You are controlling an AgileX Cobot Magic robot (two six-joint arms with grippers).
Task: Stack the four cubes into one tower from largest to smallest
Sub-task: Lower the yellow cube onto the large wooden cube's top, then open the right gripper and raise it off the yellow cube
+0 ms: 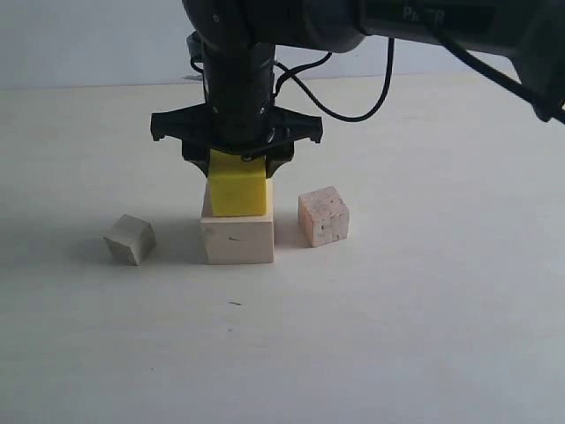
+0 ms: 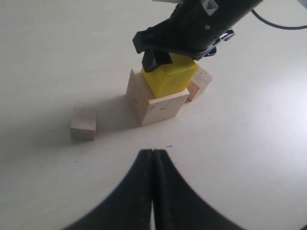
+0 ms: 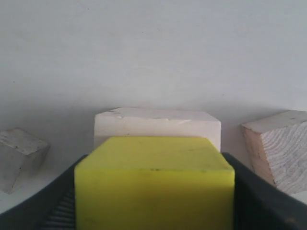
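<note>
The right gripper [image 1: 237, 166] reaches straight down over the middle of the worktop [image 1: 424, 336], its jaws pinching the yellow cube [image 1: 237, 190] by its left and right faces. The cube sits on, or just above, the top of the pale wood cube [image 1: 237, 237]; the views do not settle whether the two faces are fully in contact. The speckled tan cube [image 1: 323, 216] stands just to the right of the base, with a narrow gap between them. The greyish-white cube [image 1: 131, 238] lies on the left, a little further off. The left gripper [image 2: 153, 155] hangs back on the near side with its jaws pressed together and nothing between them. The chief risk is in the release. In the left wrist view the yellow cube looks square with the base but set toward one edge, so the upper cubes would have an off-centre footing. If one jaw frees before the other, it could drag the cube sideways. A tilted withdrawal could nudge the base toward the tan cube. A cube let go above the surface could bounce off.
</note>
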